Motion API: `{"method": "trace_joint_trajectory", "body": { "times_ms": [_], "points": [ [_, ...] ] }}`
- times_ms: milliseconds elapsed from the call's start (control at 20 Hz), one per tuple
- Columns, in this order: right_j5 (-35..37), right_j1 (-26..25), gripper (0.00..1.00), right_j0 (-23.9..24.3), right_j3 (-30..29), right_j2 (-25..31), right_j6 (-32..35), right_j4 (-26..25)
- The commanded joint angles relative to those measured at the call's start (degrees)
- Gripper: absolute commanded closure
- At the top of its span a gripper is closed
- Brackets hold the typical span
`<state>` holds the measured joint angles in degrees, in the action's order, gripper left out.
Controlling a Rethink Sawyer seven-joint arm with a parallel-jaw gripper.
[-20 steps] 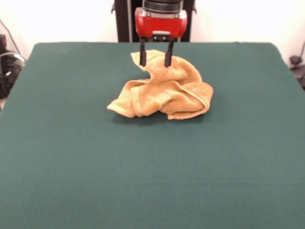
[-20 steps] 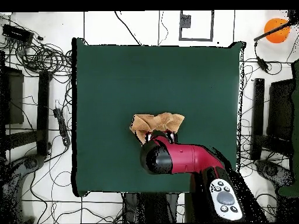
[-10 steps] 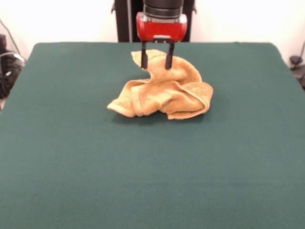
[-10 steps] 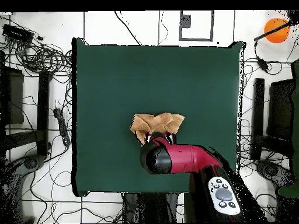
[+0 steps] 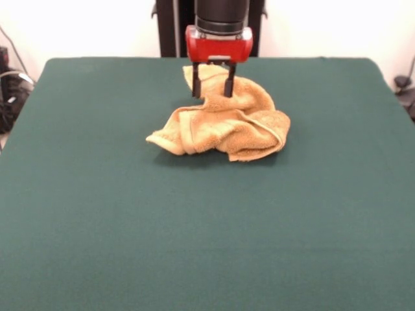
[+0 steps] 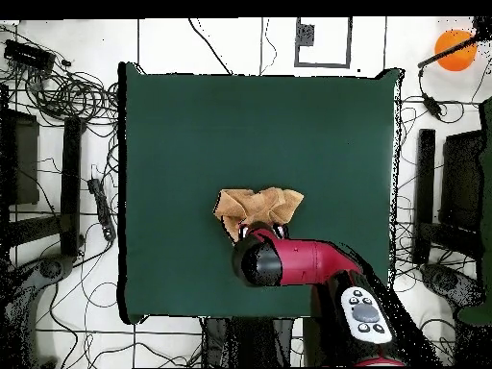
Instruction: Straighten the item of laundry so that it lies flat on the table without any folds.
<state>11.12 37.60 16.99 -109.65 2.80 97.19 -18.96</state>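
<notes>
The golden-orange towel (image 5: 227,126) lies crumpled in a heap on the dark green table (image 5: 194,227), toward its far middle. Its folds overlap and one corner points to the front left. My red and black gripper (image 5: 212,95) is down over the towel's far part. Its two black fingers (image 5: 196,87) stand apart, with a raised fold of cloth between them, and they are not closed on it. In the overhead view the towel (image 6: 255,204) shows just above the red arm (image 6: 307,261), which hides the gripper and the towel's lower edge.
The black pedestal (image 5: 172,26) stands behind the table's far edge. Cables (image 6: 67,91) and dark equipment lie on the floor on both sides of the table (image 6: 240,125). An orange ball (image 6: 454,48) sits at the top right.
The gripper has come down a little onto the towel's far part. The far corner of the cloth has bunched up slightly between the fingers. The rest of the towel has not moved.
</notes>
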Motion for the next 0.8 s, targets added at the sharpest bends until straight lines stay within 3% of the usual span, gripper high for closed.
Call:
{"method": "trace_joint_trajectory", "body": {
  "times_ms": [50, 800],
  "points": [
    [-3.15, -4.58, 0.0, -1.42, 0.36, 0.11, 9.37, 0.61],
    [-4.42, -5.17, 0.0, -2.2, 0.25, -1.51, 8.85, 0.33]
  ]
}}
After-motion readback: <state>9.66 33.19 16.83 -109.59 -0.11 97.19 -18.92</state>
